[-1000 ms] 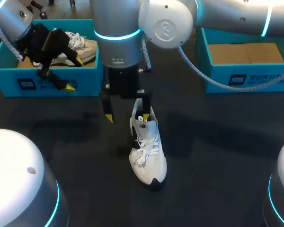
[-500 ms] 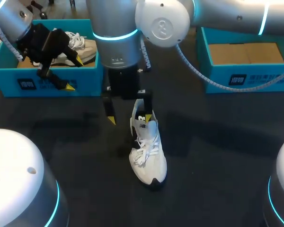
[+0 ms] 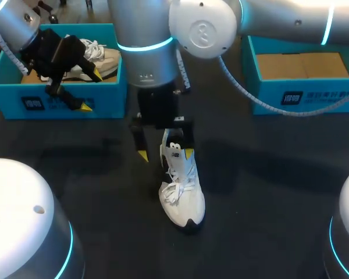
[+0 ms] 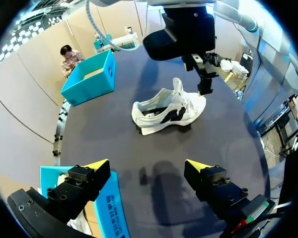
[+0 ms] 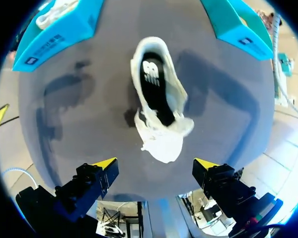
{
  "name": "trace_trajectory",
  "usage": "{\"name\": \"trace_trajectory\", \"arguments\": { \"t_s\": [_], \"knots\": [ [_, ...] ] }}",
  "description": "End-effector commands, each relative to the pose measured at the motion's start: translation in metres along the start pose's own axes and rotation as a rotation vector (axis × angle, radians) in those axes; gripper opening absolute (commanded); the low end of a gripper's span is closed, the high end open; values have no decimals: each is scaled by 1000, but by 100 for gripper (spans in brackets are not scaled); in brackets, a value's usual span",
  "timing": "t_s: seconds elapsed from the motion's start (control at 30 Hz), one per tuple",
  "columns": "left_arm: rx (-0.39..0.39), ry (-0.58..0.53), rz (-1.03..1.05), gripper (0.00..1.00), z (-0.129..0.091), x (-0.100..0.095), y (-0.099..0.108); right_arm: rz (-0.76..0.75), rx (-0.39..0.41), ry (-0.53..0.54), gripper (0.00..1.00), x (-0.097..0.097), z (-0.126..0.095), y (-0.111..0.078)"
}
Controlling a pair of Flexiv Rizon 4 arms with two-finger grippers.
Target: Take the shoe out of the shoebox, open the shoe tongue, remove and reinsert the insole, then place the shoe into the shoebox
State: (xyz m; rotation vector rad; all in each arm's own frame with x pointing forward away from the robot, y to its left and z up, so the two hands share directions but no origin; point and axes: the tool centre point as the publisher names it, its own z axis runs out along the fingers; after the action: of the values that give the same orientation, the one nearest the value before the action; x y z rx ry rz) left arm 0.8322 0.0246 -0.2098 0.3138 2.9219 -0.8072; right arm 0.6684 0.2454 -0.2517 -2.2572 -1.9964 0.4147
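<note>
The white shoe (image 3: 181,186) stands upright on the dark worktop (image 3: 267,192), its toe end nearest the right claw (image 3: 166,154). That claw's fingers spread wide and hold nothing. One tip is above the toe end, the other out beside the shoe. The left claw (image 3: 92,90), also wide and empty, hangs at a teal shoebox (image 3: 107,99) holding another shoe (image 3: 104,58).

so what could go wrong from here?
1. The shoe stands free on the table; the right jaws, open over its toe end, could tip or slide it if one side touches first.
2. Its loose laces might snag a jaw.
3. The left jaws are off at the box, steadying nothing.
</note>
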Motion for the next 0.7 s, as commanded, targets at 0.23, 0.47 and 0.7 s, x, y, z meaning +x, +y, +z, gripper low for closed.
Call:
{"name": "trace_trajectory", "arguments": {
  "t_s": [0.23, 0.47, 0.7],
  "knots": [
    [-1, 3, 1, 100, 0, -1, 0, 45, 34, -2, 50, -14, 23, -18],
    [-1, 3, 1, 100, 0, -1, 0, 29, 41, -5, 34, -11, 36, -5],
    [-1, 3, 1, 100, 0, -1, 0, 14, 50, -2, 27, -12, 45, 12]
  ]
}}
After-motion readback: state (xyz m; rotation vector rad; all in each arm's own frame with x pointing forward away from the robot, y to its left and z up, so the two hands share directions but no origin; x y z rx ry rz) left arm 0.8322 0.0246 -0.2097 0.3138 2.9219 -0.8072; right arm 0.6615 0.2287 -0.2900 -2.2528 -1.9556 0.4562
